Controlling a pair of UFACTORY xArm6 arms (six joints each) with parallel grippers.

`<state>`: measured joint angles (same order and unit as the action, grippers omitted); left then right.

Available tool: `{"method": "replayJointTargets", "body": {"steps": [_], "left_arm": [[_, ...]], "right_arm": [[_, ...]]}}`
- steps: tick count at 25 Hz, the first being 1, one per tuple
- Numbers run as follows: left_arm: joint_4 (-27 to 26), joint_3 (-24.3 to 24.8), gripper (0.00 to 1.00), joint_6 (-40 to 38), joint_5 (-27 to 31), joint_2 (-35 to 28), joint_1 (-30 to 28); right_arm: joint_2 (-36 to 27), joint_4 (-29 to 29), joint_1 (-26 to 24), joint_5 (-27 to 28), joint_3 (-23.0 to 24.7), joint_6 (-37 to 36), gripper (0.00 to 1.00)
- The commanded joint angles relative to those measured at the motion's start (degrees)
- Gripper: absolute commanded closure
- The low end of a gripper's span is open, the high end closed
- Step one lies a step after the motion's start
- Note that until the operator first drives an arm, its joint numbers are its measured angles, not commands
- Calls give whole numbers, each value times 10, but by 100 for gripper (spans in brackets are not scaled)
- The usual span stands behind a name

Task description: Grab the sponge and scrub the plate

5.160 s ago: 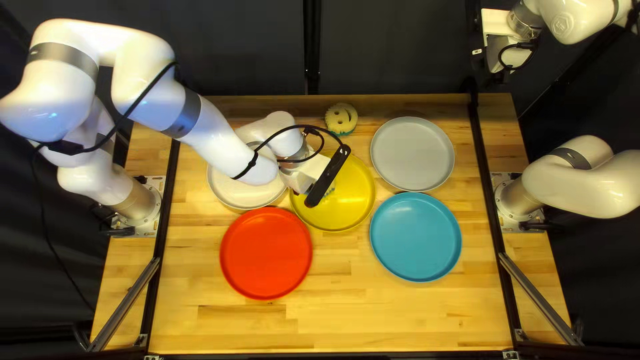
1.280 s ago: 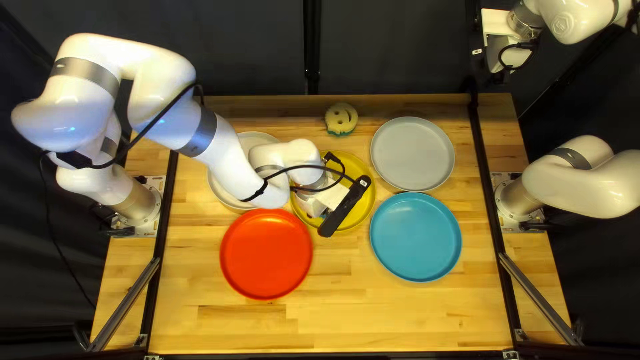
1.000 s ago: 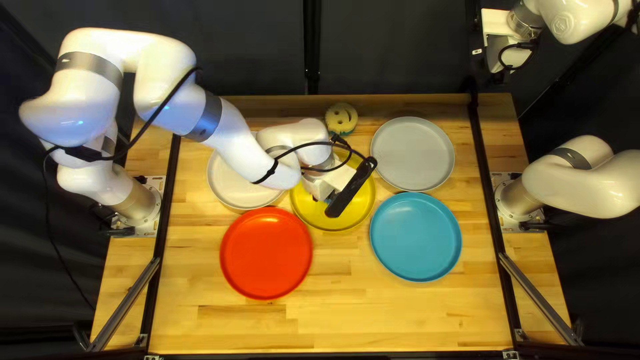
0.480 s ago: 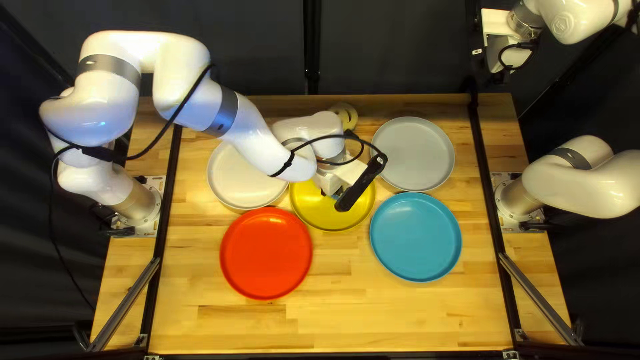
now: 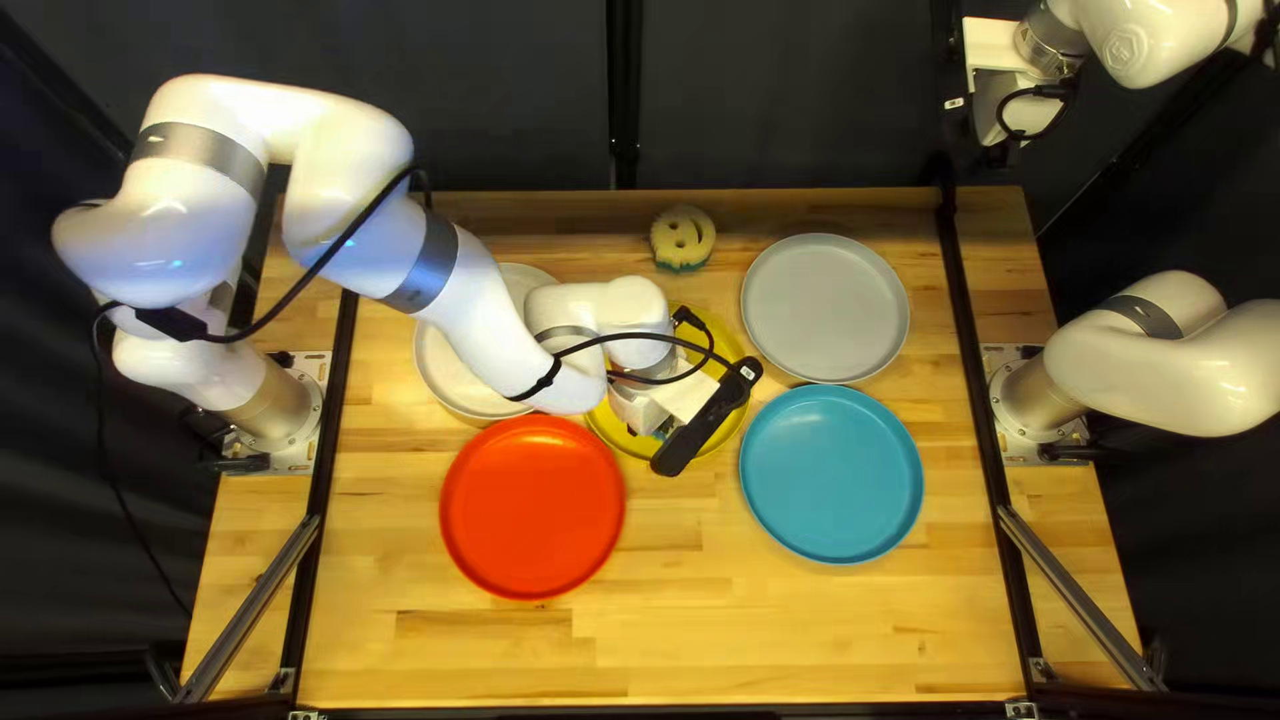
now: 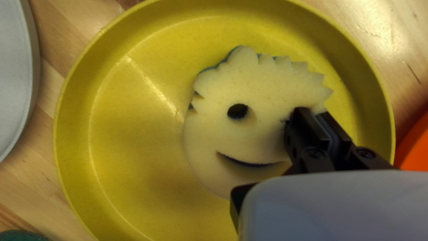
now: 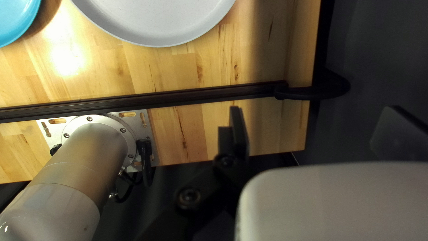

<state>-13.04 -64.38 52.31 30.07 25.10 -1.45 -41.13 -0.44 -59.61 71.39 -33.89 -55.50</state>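
Risk: your left gripper (image 6: 314, 111) is gripping the cream face-shaped foam sponge (image 6: 263, 93) only near its edge, so hard strokes could be twisting it loose or tearing foam. Too much downforce could be skidding the round yellow plate (image 6: 133, 156) across the wooden desk (image 5: 800, 634). Sponge is lying over the plate, one edge between your narrow left jaws, the rest spreading beside them. Right gripper (image 7: 315, 116): jaws standing wide, holding nothing.

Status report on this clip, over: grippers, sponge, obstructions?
Left gripper shut on smiley sponge, above yellow plate. Right gripper open, holding nothing. Spare smiley sponge outside plate, toward table's far edge; likely no obstruction.
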Motion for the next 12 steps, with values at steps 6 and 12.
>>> {"method": "replayJointTargets", "body": {"steps": [6,12], "left_arm": [[-2,30,100,-5,-16,-19,-13],[5,94,100,-32,-24,-65,-26]], "right_arm": [[0,0,0,0,0,0,0],[0,0,0,0,0,0,0]]}}
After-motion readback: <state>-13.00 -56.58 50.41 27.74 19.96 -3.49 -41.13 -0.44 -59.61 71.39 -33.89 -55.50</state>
